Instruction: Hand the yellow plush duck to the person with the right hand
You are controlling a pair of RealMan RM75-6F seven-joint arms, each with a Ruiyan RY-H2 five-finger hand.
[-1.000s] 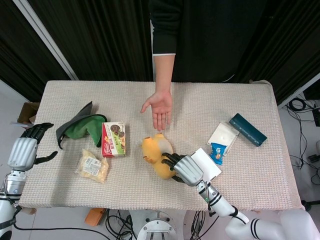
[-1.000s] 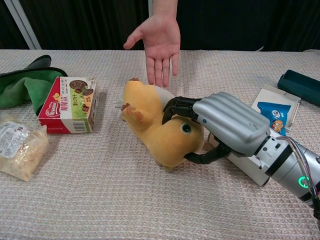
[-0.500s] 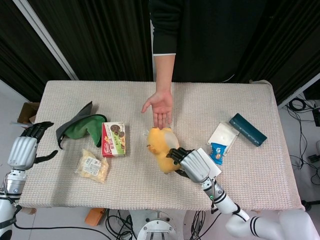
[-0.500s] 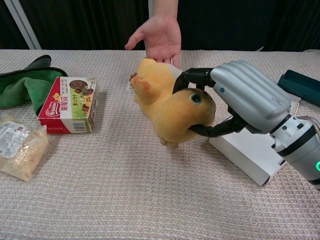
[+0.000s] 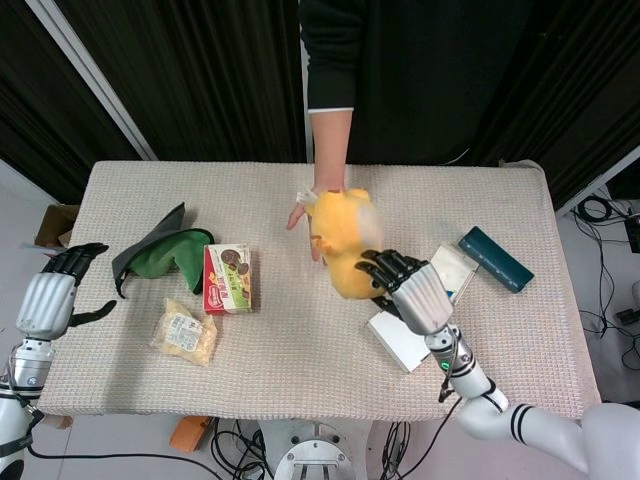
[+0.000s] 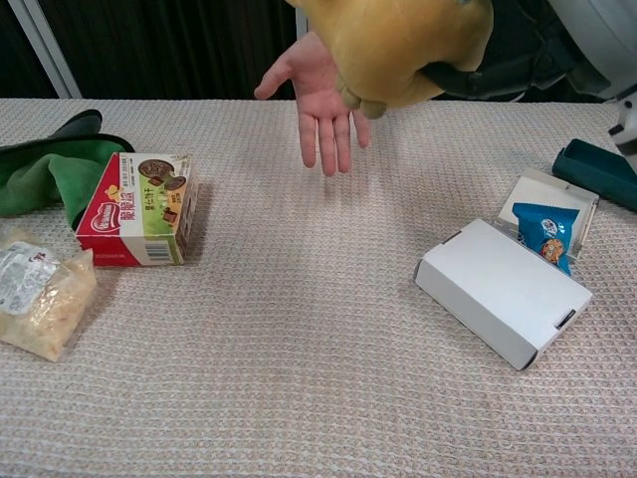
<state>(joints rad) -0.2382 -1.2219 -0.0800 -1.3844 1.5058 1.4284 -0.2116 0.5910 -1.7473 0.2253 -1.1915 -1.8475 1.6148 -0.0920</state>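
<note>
My right hand (image 5: 412, 291) grips the yellow plush duck (image 5: 346, 242) and holds it in the air, well above the table. In the head view the duck overlaps the person's open palm (image 5: 305, 211), which reaches in from the far side. The chest view shows the duck (image 6: 403, 48) at the top edge, just right of and above the person's hand (image 6: 323, 88), with my right hand (image 6: 582, 40) mostly cut off at the upper right. My left hand (image 5: 52, 295) hangs off the table's left edge, fingers loosely curled and holding nothing.
A white box (image 5: 402, 338) lies to the right of where the duck was lifted from. A blue snack packet (image 6: 545, 231) on a white pack and a dark teal case (image 5: 495, 259) lie to the right. A snack carton (image 5: 227, 277), green cloth (image 5: 165, 253) and a clear bag (image 5: 185, 332) lie left.
My right hand has lifted the duck off the table and carried it up and away toward the person's palm. The white box is now uncovered. The left hand has stayed still.
</note>
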